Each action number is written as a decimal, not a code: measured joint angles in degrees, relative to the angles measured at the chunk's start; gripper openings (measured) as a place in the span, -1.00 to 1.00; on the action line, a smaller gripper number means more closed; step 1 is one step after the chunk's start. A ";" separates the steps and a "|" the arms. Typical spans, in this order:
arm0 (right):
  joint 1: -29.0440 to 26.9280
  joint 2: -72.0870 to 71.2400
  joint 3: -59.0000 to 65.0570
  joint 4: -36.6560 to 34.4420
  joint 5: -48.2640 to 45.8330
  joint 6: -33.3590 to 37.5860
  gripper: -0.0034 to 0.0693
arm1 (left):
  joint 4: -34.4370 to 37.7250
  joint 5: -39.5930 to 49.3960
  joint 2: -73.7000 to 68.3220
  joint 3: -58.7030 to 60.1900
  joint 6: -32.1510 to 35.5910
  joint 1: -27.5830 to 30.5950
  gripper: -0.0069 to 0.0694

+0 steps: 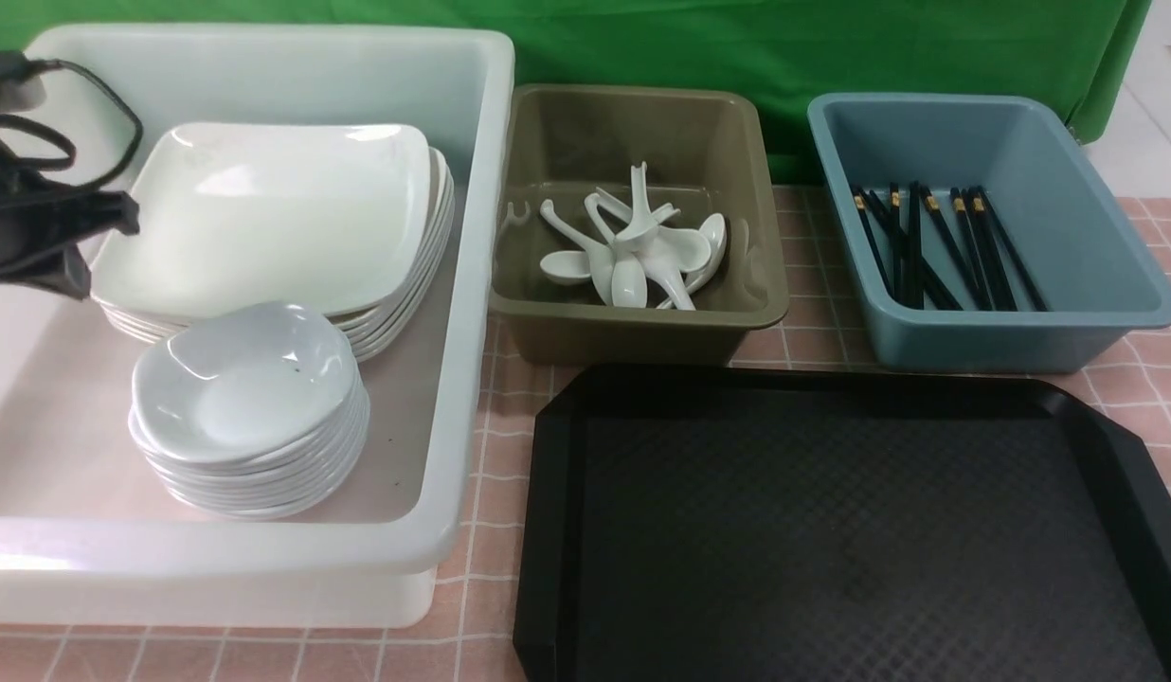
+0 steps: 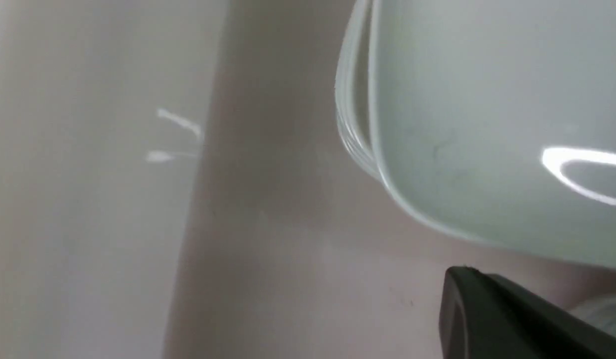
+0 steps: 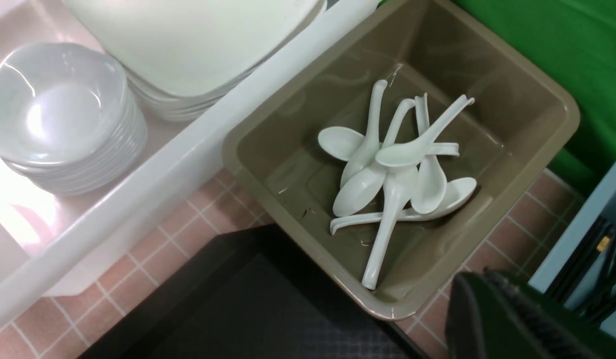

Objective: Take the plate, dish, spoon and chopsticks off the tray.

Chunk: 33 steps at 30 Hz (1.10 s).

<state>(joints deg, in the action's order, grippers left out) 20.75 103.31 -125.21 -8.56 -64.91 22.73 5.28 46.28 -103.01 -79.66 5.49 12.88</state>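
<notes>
The black tray (image 1: 832, 530) lies bare at the front right, its corner (image 3: 228, 309) also in the right wrist view. The plate (image 1: 273, 218) tops a stack of plates in the white tub (image 1: 472, 313). In front of it the dish (image 1: 244, 388) tops a stack of dishes. The spoon lies among several spoons (image 1: 633, 251) in the olive tub. The chopsticks (image 1: 936, 246) lie with others in the blue tub. My left gripper (image 1: 121, 213) is shut and empty, just left of the plate stack (image 2: 487, 124). My right gripper (image 3: 470, 289) is shut and empty, above the gap between the olive and blue tubs.
The olive tub (image 1: 642, 322) and the blue tub (image 1: 1012, 313) stand side by side behind the tray. A pink checked cloth (image 1: 491, 455) covers the table. A green curtain (image 1: 784, 47) hangs at the back. The white tub's wall (image 2: 88, 174) is close to my left gripper.
</notes>
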 joint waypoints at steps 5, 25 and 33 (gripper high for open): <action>0.00 -0.04 0.00 0.00 0.00 -1.08 -0.82 | -0.09 5.56 0.00 0.00 1.17 -0.86 -0.82; 0.00 -3.12 0.00 -0.06 0.00 -2.76 -0.82 | -3.59 -4.07 -1.42 -7.00 0.66 -1.03 -0.82; 0.00 -10.42 0.00 7.42 -0.02 -9.46 -0.82 | 9.87 0.91 16.04 -8.61 8.93 -7.91 -0.82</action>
<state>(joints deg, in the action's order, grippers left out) 20.75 92.90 -125.21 -1.14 -64.93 13.27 15.15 47.19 -86.97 -88.28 14.42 4.97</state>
